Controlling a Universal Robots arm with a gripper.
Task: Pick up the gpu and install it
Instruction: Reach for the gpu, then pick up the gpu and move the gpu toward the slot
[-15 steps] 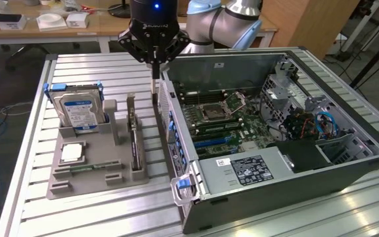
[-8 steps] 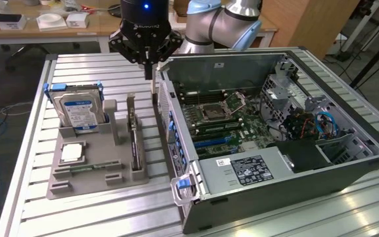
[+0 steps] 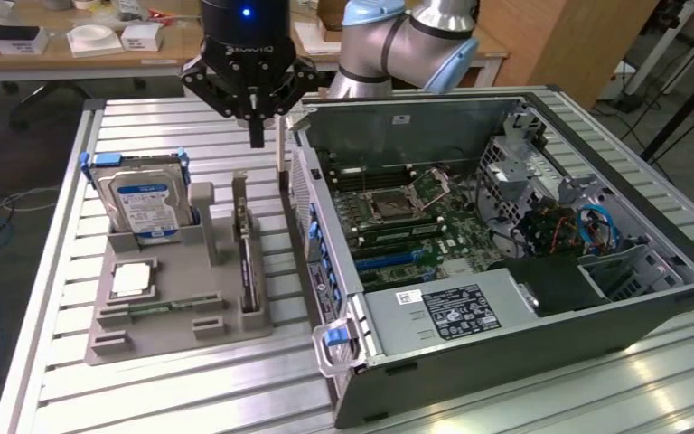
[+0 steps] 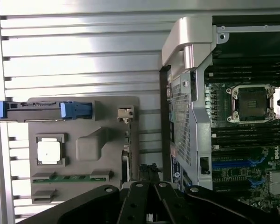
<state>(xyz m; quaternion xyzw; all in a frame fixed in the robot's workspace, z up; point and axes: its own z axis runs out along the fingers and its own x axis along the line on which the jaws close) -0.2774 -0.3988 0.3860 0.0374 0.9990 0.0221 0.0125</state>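
1. Hard drive (image 3: 142,203): silver with a blue label and blue rails. It stands upright in the grey parts tray (image 3: 154,348), well off to the exterior view's left of the fingers (image 3: 254,127). It is not the task's item.
2. Same tray, lower than the fingers and also to their left in the exterior view: a processor (image 3: 130,278) lies flat in its recess, and a green memory stick (image 3: 160,307) sits in a slot towards the tray's front.
3. gpu (image 3: 246,262): a thin dark card standing on its long edge in the tray slot on the case side. It sits below the fingers and slightly to the exterior view's left. Its far end is the part nearest the fingertips, with a clear gap and no contact.
4. Gripper (image 3: 257,138): the fingers are pinched together to a point with nothing between them. It hangs over the slatted table (image 3: 58,380), above the gap between the tray's far corner and the case.
5. A pale upright strip (image 3: 282,158) stands just beside the fingertips on the exterior view's right. I cannot tell whether it belongs to the case.
6. Computer case (image 3: 504,362): to the exterior view's right of the fingers, lying open with the motherboard (image 3: 426,221) exposed. The blue expansion slots (image 3: 383,260) look bare, with no card seated.
7. Progress, as a judgement: very early. The card has not been lifted from its holder, so both the pick and the install are outstanding.
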